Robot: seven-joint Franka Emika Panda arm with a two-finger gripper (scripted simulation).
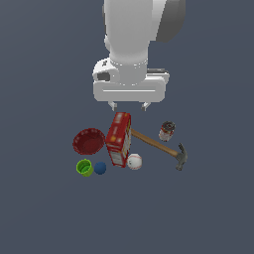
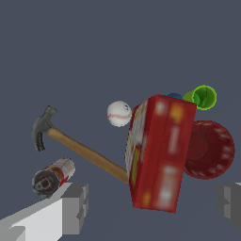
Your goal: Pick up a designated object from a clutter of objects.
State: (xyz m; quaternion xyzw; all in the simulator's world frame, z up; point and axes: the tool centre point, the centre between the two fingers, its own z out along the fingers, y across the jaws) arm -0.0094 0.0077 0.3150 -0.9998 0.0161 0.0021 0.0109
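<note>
Bare grey floor. Your gripper [image 1: 129,105] hangs wide open and empty above the cracker box [image 1: 119,139]; green cup [image 1: 84,167] sits exposed at the clutter's edge, beside the blue ball [image 1: 100,168].

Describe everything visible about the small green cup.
The small bright green round cup has a hollow, darker inside and a thin rim; its surface looks like smooth plastic. In the exterior view it sits low on the dark floor with its opening facing up and slightly toward the camera, at the clutter's left end, just below the dark red ribbed bowl and beside the small blue ball, apparently apart from both. In the wrist view the red cracker box hides part of it. The open pincer hangs well above, touching nothing.
</note>
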